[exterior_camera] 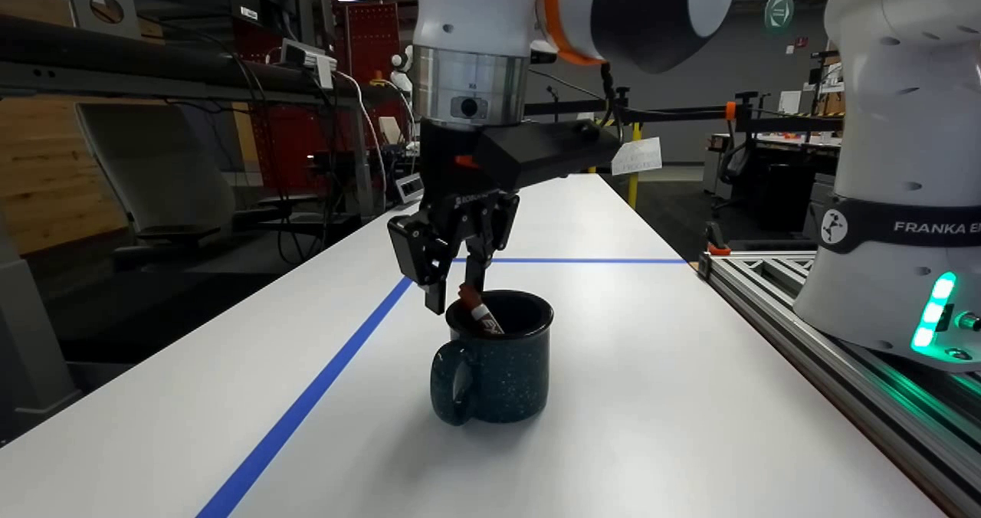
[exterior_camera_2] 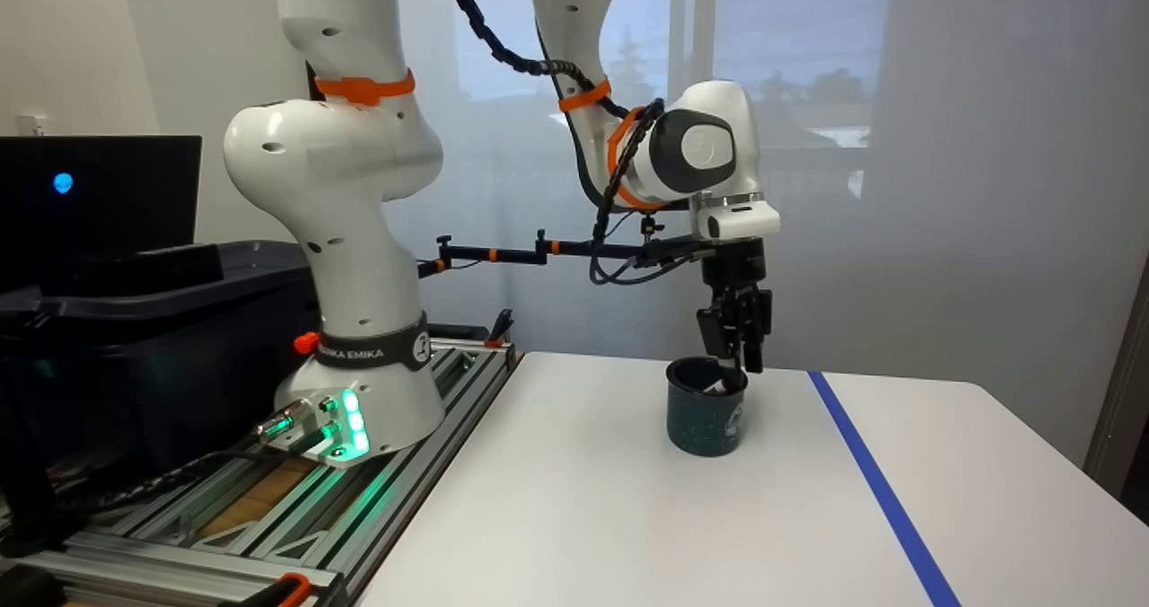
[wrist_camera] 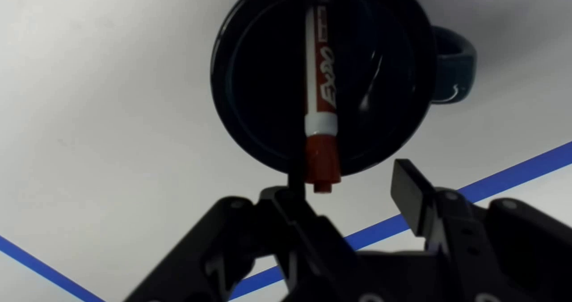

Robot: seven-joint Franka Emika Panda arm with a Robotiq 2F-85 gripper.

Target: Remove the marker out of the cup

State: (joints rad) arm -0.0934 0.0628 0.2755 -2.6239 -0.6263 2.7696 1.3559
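Note:
The dark blue-grey cup (exterior_camera: 512,380) stands upright on the white table; it also shows in an exterior view (exterior_camera_2: 703,429) and in the wrist view (wrist_camera: 426,74). The marker (exterior_camera: 483,315) leans inside it, its red cap sticking out over the rim. In the wrist view the marker (wrist_camera: 321,83) shows a white and red body. My gripper (exterior_camera: 455,294) is open at the cup's rim and points down. In the wrist view the cap is between the fingers (wrist_camera: 351,177), close beside the left finger and apart from the right one. I cannot tell whether the left finger touches it.
The cup's handle (wrist_camera: 456,76) sticks out on one side, high on the right in the wrist view. Blue tape lines (exterior_camera: 329,380) run along the white table (exterior_camera: 651,426). The robot's base (exterior_camera_2: 359,400) stands on a metal frame at the table's edge.

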